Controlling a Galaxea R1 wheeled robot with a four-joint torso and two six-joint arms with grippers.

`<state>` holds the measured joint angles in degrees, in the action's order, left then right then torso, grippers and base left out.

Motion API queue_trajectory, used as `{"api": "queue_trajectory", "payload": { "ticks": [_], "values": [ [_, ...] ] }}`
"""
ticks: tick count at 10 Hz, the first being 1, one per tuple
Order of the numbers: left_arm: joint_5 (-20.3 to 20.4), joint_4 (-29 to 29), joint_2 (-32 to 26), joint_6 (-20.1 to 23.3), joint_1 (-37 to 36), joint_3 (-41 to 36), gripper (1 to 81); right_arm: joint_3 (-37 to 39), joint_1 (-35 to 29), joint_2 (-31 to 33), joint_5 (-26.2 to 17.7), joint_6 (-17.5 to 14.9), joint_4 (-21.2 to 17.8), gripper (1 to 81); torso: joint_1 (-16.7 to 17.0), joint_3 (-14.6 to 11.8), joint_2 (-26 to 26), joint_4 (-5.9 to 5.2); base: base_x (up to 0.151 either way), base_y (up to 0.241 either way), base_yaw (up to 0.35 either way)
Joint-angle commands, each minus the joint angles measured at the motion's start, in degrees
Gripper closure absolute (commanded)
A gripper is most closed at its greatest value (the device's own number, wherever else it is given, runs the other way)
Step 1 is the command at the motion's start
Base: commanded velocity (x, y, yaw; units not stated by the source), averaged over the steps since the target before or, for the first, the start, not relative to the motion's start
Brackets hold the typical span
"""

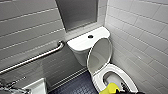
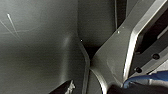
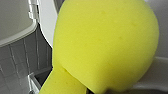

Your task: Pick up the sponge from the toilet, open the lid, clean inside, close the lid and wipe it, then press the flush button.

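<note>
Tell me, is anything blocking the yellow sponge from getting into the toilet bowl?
No, nothing visible does. The lid stands up, leaning back toward the tank, so the bowl of the toilet is open. The sponge is right by the bowl's near side.

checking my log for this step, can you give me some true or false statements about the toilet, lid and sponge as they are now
1. The lid is raised, standing up in front of the tank top. True.
2. The sponge lies on the tank top. False: it is down at the near rim of the open bowl.
3. The flush button sits in the tank top. True.
4. In the head view, the grab bar is on the wall to the right of the toilet. False: it is on the wall to the left.
</note>
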<state>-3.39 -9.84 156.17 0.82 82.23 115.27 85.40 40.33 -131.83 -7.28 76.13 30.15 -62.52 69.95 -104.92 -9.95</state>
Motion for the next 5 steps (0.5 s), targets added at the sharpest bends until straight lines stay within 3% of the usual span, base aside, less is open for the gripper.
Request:
{"api": "queue_trajectory", "payload": {
  "ticks": [1, 5],
  "values": [
    [-4.7, -0.3, -1.3, 0.5, 0.7, -2.3, 1.0, -5.9, -0.3, 7.6, -0.3, 0.2, 0.7, 81.1, 0.0, 0.0, 0.0, 0.00, 0.000, 0.000, 0.000],
    [-4.7, -0.3, -1.3, 0.9, 0.7, -2.3, 1.0, -6.2, 7.6, 12.3, 5.3, 0.2, 1.2, 81.1, 0.0, 0.0, 0.0, 0.00, 0.000, 0.000, 0.000]
  ]
}}
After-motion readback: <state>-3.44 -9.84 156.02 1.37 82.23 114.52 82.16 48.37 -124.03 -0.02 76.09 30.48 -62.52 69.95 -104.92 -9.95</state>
